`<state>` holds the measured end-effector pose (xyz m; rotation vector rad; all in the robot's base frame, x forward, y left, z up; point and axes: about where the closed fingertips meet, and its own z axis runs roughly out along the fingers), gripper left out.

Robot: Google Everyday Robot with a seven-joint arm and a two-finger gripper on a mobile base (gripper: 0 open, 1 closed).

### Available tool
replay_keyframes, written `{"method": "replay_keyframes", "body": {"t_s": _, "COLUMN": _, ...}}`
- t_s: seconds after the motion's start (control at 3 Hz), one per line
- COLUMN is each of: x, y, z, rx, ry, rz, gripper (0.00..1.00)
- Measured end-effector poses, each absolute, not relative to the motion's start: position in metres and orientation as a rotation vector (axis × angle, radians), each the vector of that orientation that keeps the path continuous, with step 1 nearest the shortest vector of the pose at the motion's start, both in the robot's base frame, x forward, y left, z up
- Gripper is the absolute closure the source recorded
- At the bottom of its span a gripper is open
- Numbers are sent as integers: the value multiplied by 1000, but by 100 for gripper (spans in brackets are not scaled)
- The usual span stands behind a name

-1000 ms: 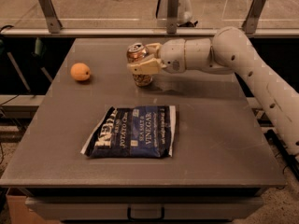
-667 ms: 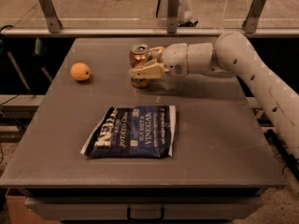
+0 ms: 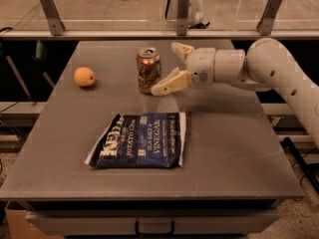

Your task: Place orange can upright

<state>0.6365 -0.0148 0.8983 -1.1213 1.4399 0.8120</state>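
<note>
The orange can [image 3: 148,69] stands upright on the grey table [image 3: 234,133], toward the back middle, silver top with pull tab facing up. My gripper [image 3: 173,66] is just to the right of the can with its fingers spread open. The near finger [image 3: 169,83] lies close to the can's lower right side, and the far finger [image 3: 181,49] points up behind. Nothing is held.
A round orange fruit [image 3: 84,76] lies at the back left of the table. A blue chip bag [image 3: 139,140] lies flat in the middle front. A glass barrier with metal posts [image 3: 182,9] runs behind the table.
My gripper was shut around the can; now the fingers have opened and pulled back to the right, leaving the can standing upright on the table.
</note>
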Motion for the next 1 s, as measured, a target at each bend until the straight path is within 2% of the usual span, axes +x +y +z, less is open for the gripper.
{"method": "replay_keyframes", "body": {"t_s": 0.33, "x": 608, "y": -61, "z": 936, "rx": -1056, "ry": 1432, "rz": 696, "gripper": 0}}
{"method": "replay_keyframes", "body": {"t_s": 0.67, "x": 566, "y": -90, "z": 989, "rx": -1005, "ry": 1367, "rz": 559, "gripper": 0}}
{"method": "replay_keyframes", "body": {"t_s": 1.0, "x": 546, "y": -114, "z": 1011, "rx": -965, "ry": 1342, "rz": 487, "gripper": 0}}
